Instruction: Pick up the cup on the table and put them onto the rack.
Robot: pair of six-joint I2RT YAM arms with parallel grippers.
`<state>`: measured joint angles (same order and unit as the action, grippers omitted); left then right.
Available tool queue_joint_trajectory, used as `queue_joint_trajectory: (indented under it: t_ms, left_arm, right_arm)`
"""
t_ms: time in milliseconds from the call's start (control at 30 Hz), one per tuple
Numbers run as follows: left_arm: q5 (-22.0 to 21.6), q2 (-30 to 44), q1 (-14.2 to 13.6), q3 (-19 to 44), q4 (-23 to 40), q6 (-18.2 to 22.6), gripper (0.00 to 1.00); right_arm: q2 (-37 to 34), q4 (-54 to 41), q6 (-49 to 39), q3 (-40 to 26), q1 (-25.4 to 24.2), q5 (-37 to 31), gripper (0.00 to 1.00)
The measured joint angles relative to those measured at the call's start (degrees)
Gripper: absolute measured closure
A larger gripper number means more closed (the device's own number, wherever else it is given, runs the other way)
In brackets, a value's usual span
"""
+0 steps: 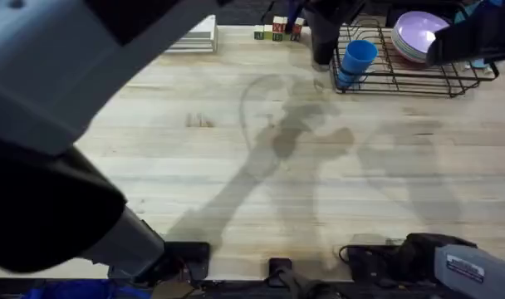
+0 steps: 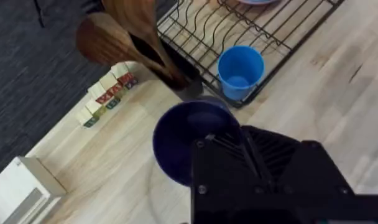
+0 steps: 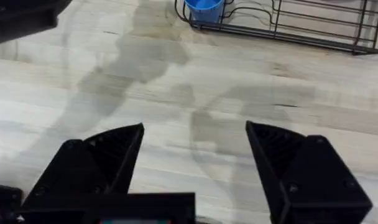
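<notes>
A dark blue cup hangs above the table just short of the rack's near corner, and my left gripper is shut on its rim. A light blue cup stands inside the corner of the black wire rack. Near the rack, my right gripper is open over bare wood with nothing between its fingers. From there the rack and the light blue cup show ahead.
Wooden utensils stand in a dark holder beside the rack. Purple plates lie in the rack. Small lettered blocks and a white stepped stand sit along the far edge.
</notes>
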<state>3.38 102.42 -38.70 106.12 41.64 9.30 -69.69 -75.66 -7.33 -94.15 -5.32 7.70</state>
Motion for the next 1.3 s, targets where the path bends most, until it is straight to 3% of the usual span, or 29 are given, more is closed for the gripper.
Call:
queue_joint_trajectory:
  t_ms: [267, 533, 767, 1300]
  left_arm:
    - [-0.05, 6.56, -0.58, 6.67, -0.39, 0.84, 0.962]
    - [0.44, 13.12, -2.93, 13.59, -4.02, 2.54, 0.961]
    - [1.54, 14.36, -4.2, 13.99, -7.9, 2.97, 0.961]
    - [3.55, 17.85, -4.5, 14.06, -9.11, 3.82, 0.961]
  right_arm:
    - [0.0, -0.18, 0.02, 0.0, 0.0, 0.0, 0.008]
    - [-0.02, -1.34, 0.0, 0.0, 0.0, 0.0, 0.008]
    - [-0.01, -1.53, 0.0, 0.0, 0.0, 0.0, 0.008]
    - [-0.02, -2.7, 0.01, 0.0, 0.0, -0.53, 0.008]
